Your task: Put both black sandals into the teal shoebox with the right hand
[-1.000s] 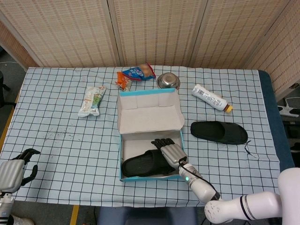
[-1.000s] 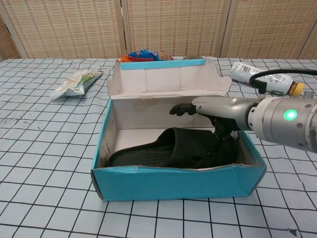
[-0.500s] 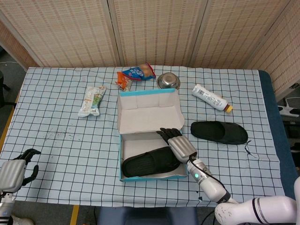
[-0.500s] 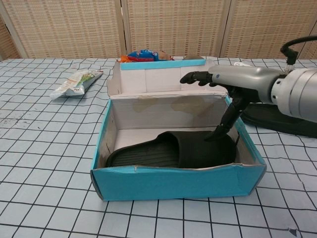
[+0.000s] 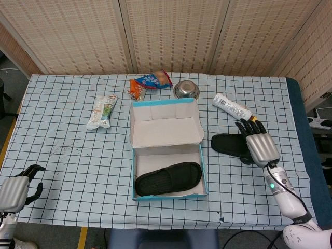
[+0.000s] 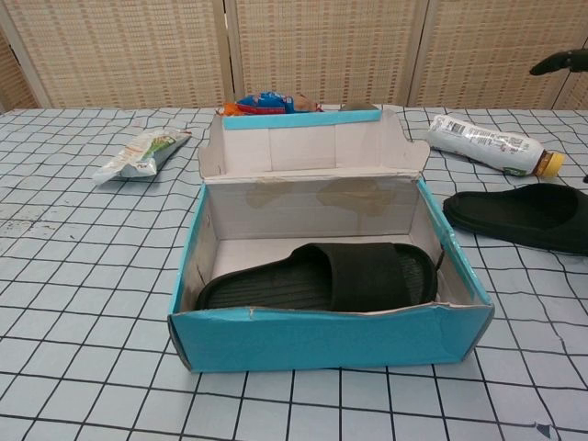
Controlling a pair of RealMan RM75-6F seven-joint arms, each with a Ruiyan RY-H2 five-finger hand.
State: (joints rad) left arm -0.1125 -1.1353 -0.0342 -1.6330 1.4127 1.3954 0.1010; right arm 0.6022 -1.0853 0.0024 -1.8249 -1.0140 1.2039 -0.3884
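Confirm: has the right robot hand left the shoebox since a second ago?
Yes. The right robot hand has moved right, out of the teal shoebox, and is now over the second sandal.

Second sandal right of shoebox (image 5: 167, 155); bottle (image 5: 232, 108) just behind loose sandal (image 5: 233, 145).

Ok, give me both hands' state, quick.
Left hand: fingers curled in, holding nothing.
Right hand: open, empty, above the second sandal.

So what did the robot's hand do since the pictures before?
The right hand let go of the sandal in the box, lifted out of the teal shoebox and moved right, now over the second sandal. Both sandals, the box and the left hand stayed put.
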